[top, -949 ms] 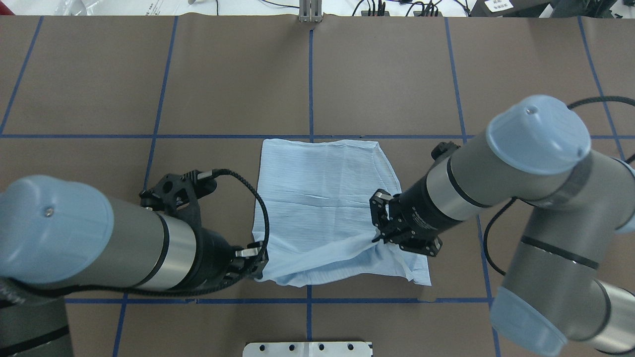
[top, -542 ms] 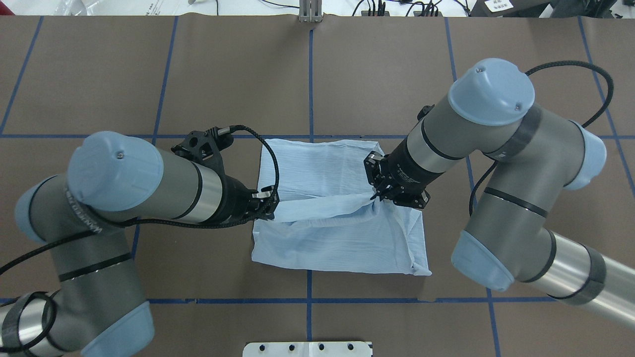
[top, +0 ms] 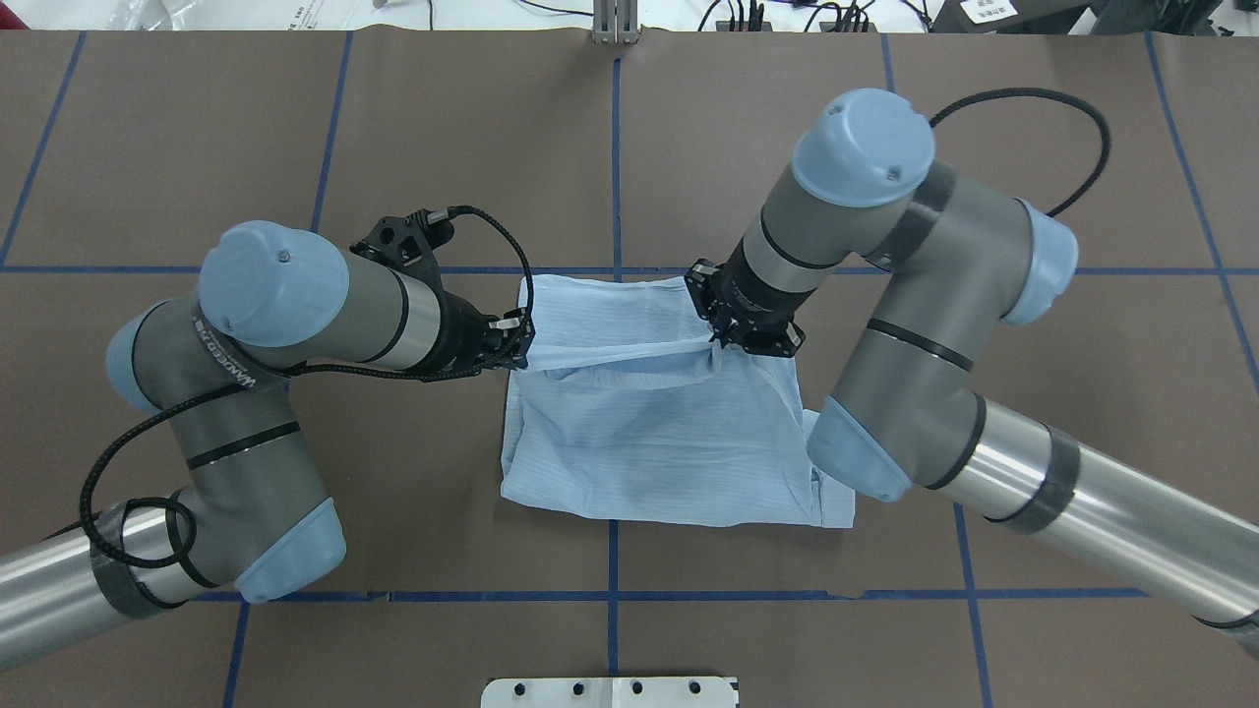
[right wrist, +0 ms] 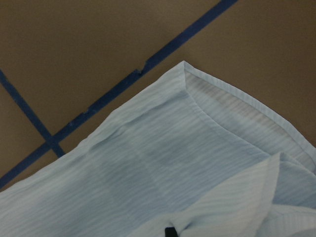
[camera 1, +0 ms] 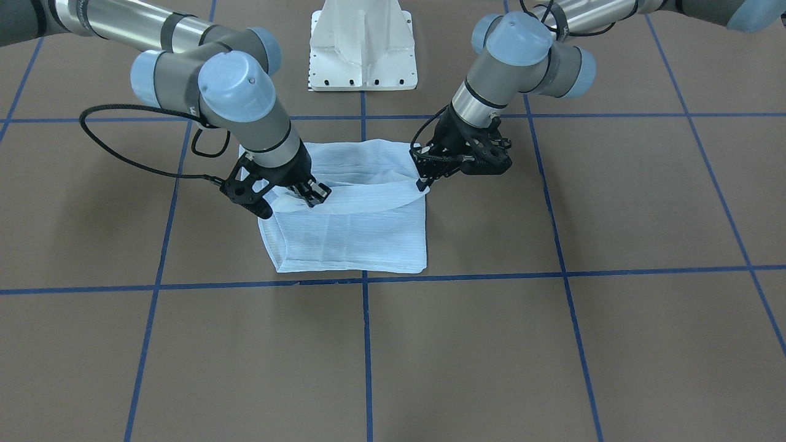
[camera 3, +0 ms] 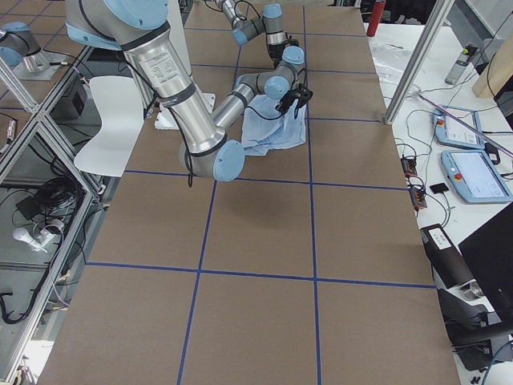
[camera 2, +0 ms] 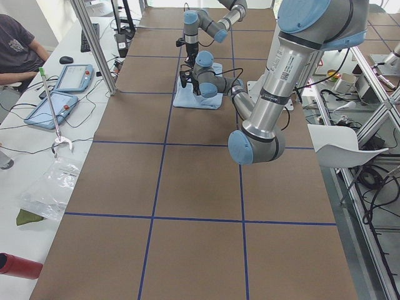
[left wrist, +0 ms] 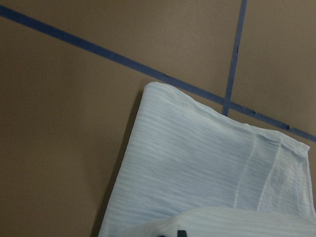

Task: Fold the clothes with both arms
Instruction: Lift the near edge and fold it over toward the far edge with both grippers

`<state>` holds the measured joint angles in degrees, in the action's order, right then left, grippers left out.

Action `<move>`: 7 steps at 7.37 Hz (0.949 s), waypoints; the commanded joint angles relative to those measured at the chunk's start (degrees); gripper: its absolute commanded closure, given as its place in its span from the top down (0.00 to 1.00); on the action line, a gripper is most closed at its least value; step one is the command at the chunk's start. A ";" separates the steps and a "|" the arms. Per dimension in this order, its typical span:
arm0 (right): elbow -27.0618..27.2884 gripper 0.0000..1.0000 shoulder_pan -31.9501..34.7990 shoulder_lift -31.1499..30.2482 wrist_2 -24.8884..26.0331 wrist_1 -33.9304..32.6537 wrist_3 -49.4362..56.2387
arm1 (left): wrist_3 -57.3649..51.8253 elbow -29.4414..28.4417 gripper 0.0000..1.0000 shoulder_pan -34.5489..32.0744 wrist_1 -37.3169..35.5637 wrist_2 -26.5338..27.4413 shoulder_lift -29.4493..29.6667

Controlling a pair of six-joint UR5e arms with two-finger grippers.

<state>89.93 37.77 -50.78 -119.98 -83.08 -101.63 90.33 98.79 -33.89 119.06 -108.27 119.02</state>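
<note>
The pale blue striped shirt (top: 649, 433) lies folded into a rough rectangle at the table's middle; it also shows as the shirt (camera 1: 350, 236). Its near hem is lifted and stretched in a band between both grippers, over the far half of the cloth. My left gripper (top: 519, 346) is shut on the band's left end and shows on the right in the front view, left gripper (camera 1: 422, 183). My right gripper (top: 715, 339) is shut on the other end, right gripper (camera 1: 313, 196). Both wrist views look down on the shirt's far corners (left wrist: 197, 168) (right wrist: 148, 163), just short of a blue tape line.
Brown table cover with a grid of blue tape lines (top: 615, 147). The white pedestal base (camera 1: 363, 49) stands behind the shirt on the robot's side. A side bench with tablets (camera 2: 69, 78) and a seated person runs along the far edge. A white curved panel of the robot's stand is beside the table.
Both grippers have carried the shirt's near hem away from the robot, from the near edge to over the far half. Both arms have stretched forward.
</note>
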 commanded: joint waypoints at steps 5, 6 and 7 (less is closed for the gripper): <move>-6.44 0.64 2.04 1.47 0.27 4.86 1.70 | -0.51 -11.78 0.00 -2.50 10.05 0.07 4.38; -6.52 1.00 2.04 1.39 0.36 5.82 1.70 | -0.34 -11.78 0.25 -2.67 10.05 0.07 4.90; -7.48 1.00 2.21 1.39 0.53 7.05 1.53 | 0.01 -11.78 0.99 -2.67 10.05 0.07 5.00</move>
<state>83.23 39.88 -49.43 -119.61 -77.29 -99.99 90.03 87.12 -36.49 128.95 -108.19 123.74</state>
